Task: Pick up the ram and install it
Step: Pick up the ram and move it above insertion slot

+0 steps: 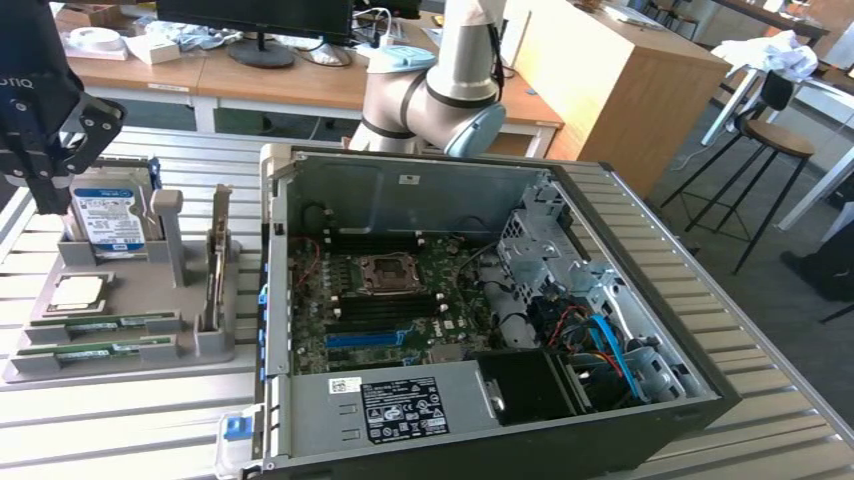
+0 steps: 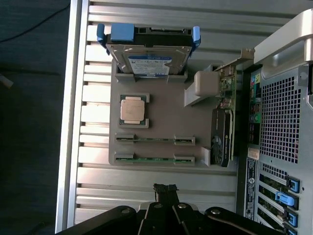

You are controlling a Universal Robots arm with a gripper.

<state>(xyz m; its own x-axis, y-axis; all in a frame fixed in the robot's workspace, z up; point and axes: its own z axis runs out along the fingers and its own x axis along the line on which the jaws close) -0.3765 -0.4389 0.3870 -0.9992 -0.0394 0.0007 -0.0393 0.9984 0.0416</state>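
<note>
Two ram sticks lie edge-up in slots of a grey holder tray (image 1: 120, 375), one ram (image 1: 104, 325) (image 2: 154, 139) just behind the other ram (image 1: 96, 351) (image 2: 154, 158). Each is thin, long and green. My gripper (image 1: 51, 200) (image 2: 165, 188) hangs above the tray's near end at the exterior view's left, roughly over the ram sticks, with its fingers shut and nothing between them. It touches neither stick. The open computer case (image 1: 307, 165) lies beside the tray, its motherboard (image 1: 387, 300) facing up.
The tray also holds a silver hard drive (image 1: 110, 215) (image 2: 149, 61), a square processor (image 1: 78, 292) (image 2: 133, 109) and an upright expansion card (image 1: 218, 260) (image 2: 225, 122). All rests on a slatted metal table (image 1: 120, 430). Desks and a stool (image 1: 774, 140) stand behind.
</note>
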